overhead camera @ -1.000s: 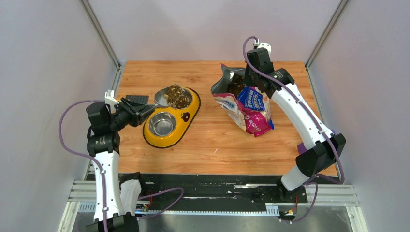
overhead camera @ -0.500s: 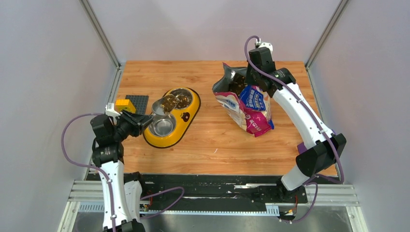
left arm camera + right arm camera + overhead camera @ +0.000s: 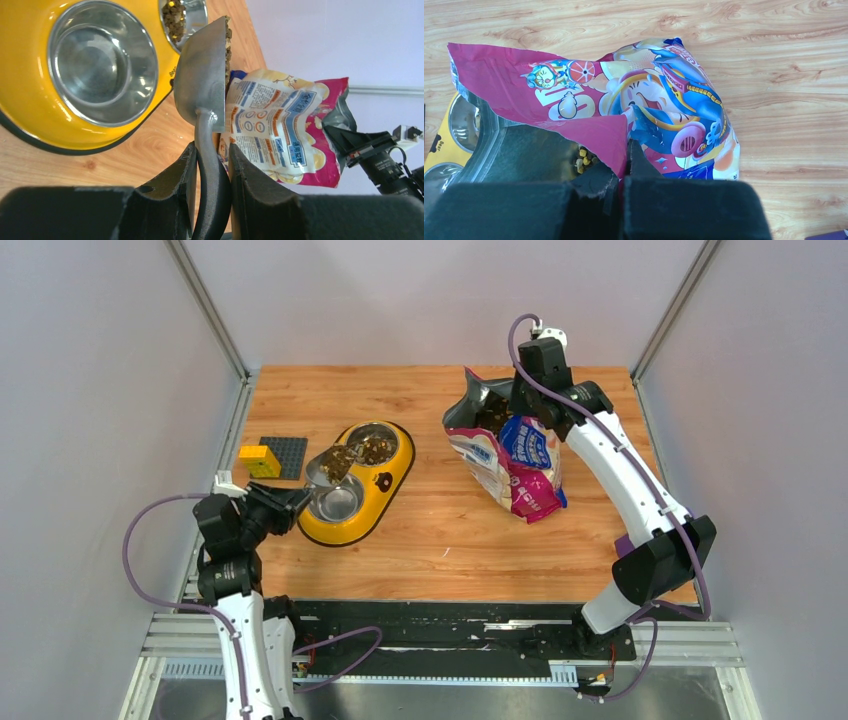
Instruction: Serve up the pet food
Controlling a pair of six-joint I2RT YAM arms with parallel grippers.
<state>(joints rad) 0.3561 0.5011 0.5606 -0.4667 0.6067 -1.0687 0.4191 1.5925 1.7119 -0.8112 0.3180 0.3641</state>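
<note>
Viewing from above: the left gripper (image 3: 288, 502) clamps the scoop (image 3: 316, 468) by its handle. The loaded head hangs open face up over the feeder (image 3: 388, 482), between its two bowls. The far bowl (image 3: 396, 440) contains kibble (image 3: 372, 448); the near bowl (image 3: 336, 502) is bare steel, so it is probably the target of this pour. The right gripper (image 3: 520, 400) pinches the top edge of the bag (image 3: 520, 465). The bag stands on the table (image 3: 440, 530), well apart from the feeder.

Left wrist view: both fingers (image 3: 186, 170) press against the scoop handle. The head shows edge-on, with kibble heaped to its rim.

Right wrist view: the fingers are pressed together on the torn pink rim of the bag. This hold likely props the mouth open; kibble shows inside.
</note>
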